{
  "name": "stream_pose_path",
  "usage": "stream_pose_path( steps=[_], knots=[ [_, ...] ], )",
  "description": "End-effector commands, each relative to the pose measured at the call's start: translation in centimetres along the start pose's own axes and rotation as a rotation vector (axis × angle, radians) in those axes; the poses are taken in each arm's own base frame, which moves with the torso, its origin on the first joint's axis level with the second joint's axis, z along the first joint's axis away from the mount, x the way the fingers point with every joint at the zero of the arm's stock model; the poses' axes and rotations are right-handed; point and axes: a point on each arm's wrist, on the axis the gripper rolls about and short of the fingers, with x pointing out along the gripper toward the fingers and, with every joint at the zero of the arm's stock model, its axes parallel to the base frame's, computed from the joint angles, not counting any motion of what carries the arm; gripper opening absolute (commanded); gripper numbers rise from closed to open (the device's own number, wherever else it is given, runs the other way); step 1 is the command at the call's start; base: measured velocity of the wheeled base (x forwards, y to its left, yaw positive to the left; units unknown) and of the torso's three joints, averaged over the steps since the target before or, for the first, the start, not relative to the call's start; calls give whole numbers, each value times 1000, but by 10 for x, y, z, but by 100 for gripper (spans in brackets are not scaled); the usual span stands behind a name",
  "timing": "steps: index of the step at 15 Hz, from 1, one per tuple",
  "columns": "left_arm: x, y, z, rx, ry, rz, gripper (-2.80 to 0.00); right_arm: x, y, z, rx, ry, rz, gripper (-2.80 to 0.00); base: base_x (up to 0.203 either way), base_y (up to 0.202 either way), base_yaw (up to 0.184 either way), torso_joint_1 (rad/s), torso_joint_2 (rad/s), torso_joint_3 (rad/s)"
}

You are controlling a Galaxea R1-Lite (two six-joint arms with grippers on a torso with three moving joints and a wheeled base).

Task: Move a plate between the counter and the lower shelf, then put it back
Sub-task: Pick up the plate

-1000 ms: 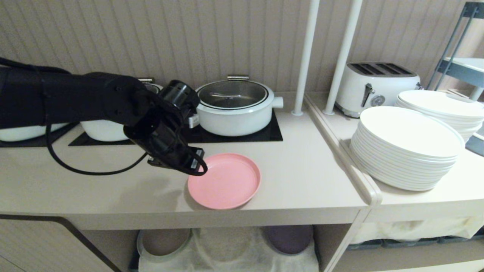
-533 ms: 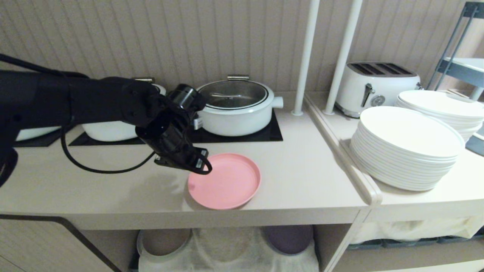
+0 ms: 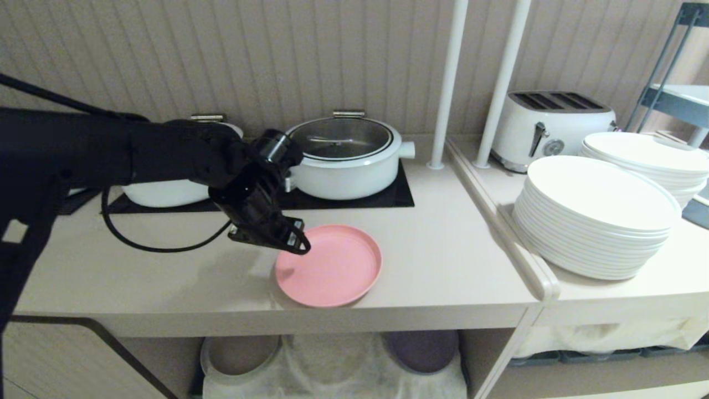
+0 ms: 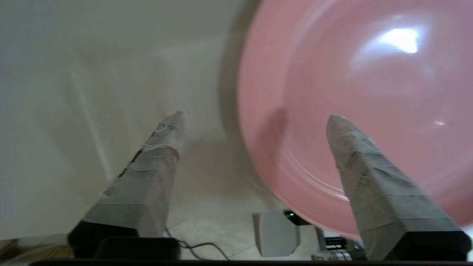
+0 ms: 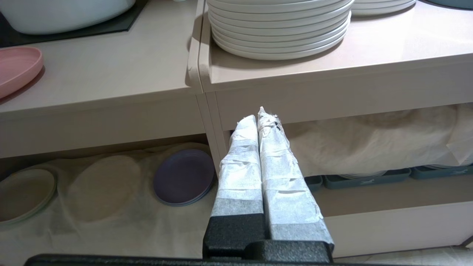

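The plate point(image 3: 329, 265) lies flat near the counter's point(image 3: 443, 260) front edge, above the lower shelf point(image 3: 332, 371). Left gripper point(image 3: 288, 244) hovers at its far-left rim, fingers spread, grasping nothing. Judgement: lift straight clear to avoid nudging the rim. Right gripper point(image 5: 260, 122) is parked low, clenched, empty.

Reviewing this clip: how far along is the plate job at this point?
Looks near the end, judged by layout alone. Done: the pink plate lies flat on the counter. In hand: the left claw hangs open over the plate's rim, gripping nothing. Left: pulling that arm clear. The right claw is shut, parked below the counter. Whether the lower shelf trip happened isn't shown.
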Motion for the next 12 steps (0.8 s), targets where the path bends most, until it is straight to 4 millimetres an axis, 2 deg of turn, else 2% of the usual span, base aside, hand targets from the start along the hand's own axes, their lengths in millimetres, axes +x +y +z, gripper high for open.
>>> stream_pose_path(
  steps=[1,6,12],
  knots=[
    [12,-2,0,4,22,19,0,0,0,0,1,-1,0,-280,0,0,0,0,0,0],
    [25,-6,9,-2,22,22,0,0,0,0,1,-1,0,-280,0,0,0,0,0,0],
    [36,-8,8,-6,46,28,0,0,0,0,1,-1,0,-280,0,0,0,0,0,0]
  ],
)
